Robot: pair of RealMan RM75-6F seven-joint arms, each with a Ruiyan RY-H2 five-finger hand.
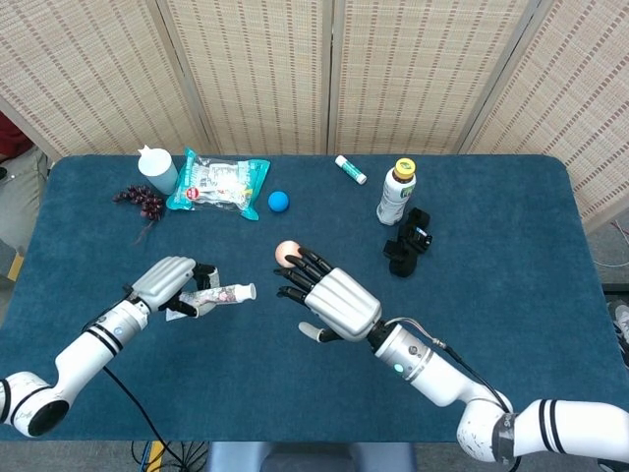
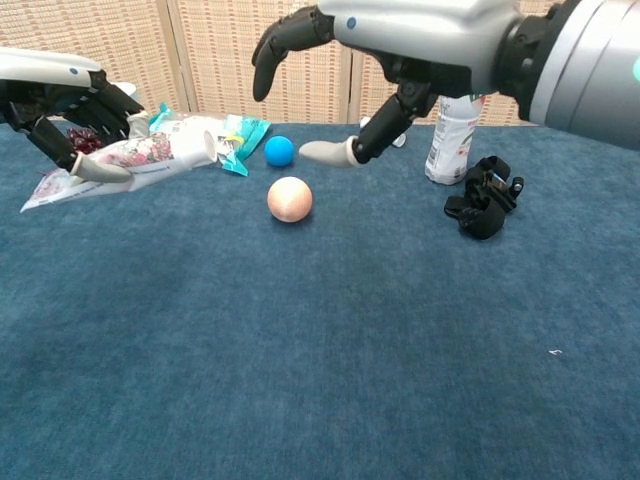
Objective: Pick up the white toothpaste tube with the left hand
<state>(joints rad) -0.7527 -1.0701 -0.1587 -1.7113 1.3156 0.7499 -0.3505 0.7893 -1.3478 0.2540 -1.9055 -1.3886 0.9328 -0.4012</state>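
Above the table, left hand [image 1: 169,284] gripping toothpaste tube [image 1: 222,294] (cap on), right hand [image 1: 329,299] spread, empty.

Your left hand [image 1: 169,285] covers the rear half of the white toothpaste tube [image 1: 224,294] in the head view, so you see only its cap end, printed middle and a corner of its tail. Your right hand [image 1: 329,300] overlaps the peach ball [image 1: 286,253] there, hiding its near side. In the chest view that hand's wrist runs off the right edge and blocks part of the drink bottle [image 2: 448,140]. The print on the snack packet [image 1: 218,184] is too small to read.
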